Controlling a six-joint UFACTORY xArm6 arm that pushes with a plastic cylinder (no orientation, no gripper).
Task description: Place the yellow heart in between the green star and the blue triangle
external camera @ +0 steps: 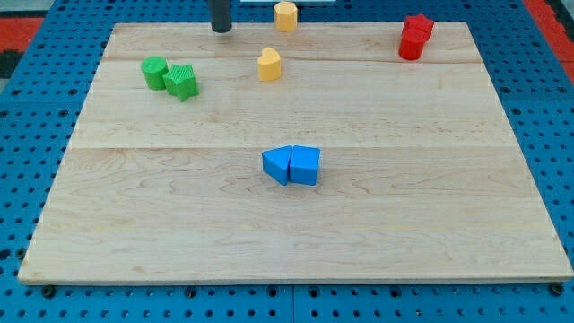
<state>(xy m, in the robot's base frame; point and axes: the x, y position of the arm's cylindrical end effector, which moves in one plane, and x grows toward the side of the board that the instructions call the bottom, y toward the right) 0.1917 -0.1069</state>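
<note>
My tip [221, 30] is at the view's top edge of the wooden board [134, 224]. It stands left of both yellow blocks and touches no block. One yellow block [269, 64], which looks heart-shaped, lies down-right of the tip. A second yellow block [285, 15] sits at the top edge. The green star [182, 82] lies at the upper left, touching a rounder green block [154, 71]. Two blue blocks touch near the board's middle, a left one [277, 165] and a right one [306, 165]. The left one is the triangle.
Two red blocks [414, 37] sit together at the view's upper right corner of the board. A blue pegboard [27, 108] surrounds the board on all sides.
</note>
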